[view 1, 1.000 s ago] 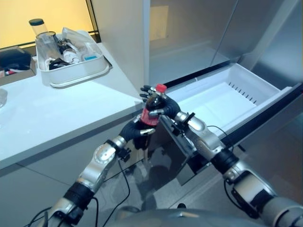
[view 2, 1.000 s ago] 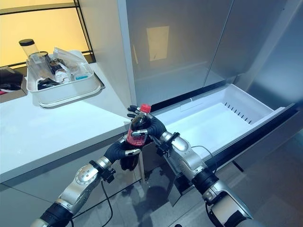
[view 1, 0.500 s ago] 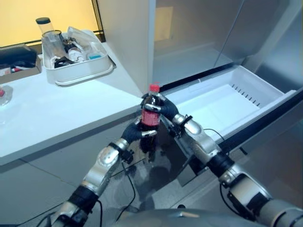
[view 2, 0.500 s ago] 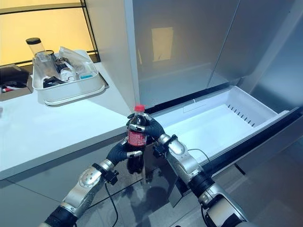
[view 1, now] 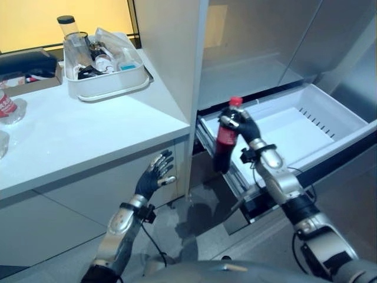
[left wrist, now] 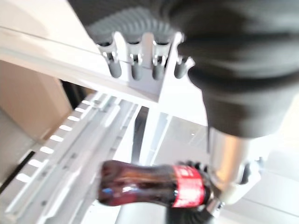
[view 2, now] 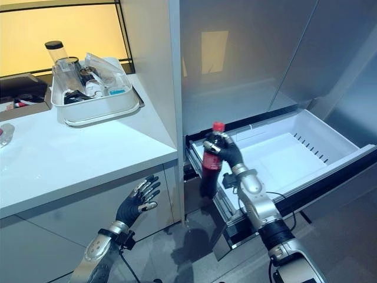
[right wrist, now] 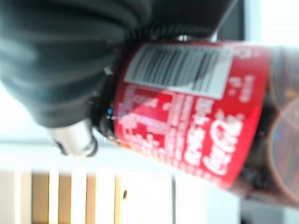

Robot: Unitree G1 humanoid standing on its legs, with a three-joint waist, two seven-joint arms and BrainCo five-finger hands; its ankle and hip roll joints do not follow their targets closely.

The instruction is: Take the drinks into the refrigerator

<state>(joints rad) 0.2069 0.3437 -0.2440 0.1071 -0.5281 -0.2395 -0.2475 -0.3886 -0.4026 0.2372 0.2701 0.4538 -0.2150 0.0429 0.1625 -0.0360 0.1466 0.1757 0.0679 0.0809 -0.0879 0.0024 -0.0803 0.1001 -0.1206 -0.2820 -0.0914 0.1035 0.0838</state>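
Right hand (view 1: pixel 242 125) gripping cola bottle (view 1: pixel 226 137) upright, over front-left corner of open fridge drawer (view 1: pixel 306 118); drawer space lies at 3 o'clock. Left hand (view 1: pixel 154 175) open, fingers spread, below tabletop (view 1: pixel 88 130) edge

Silver-grey jointed arms; each hand (view 1: pixel 154 177) wears a dark ribbed cover, silver fingers (view 2: pixel 148 189) with dark tips

bottle (view 1: pixel 225 138): clear shiny plastic, red paper label
drawer (view 1: pixel 330 118): smooth white plastic
counter (view 1: pixel 88 130): smooth, matt white
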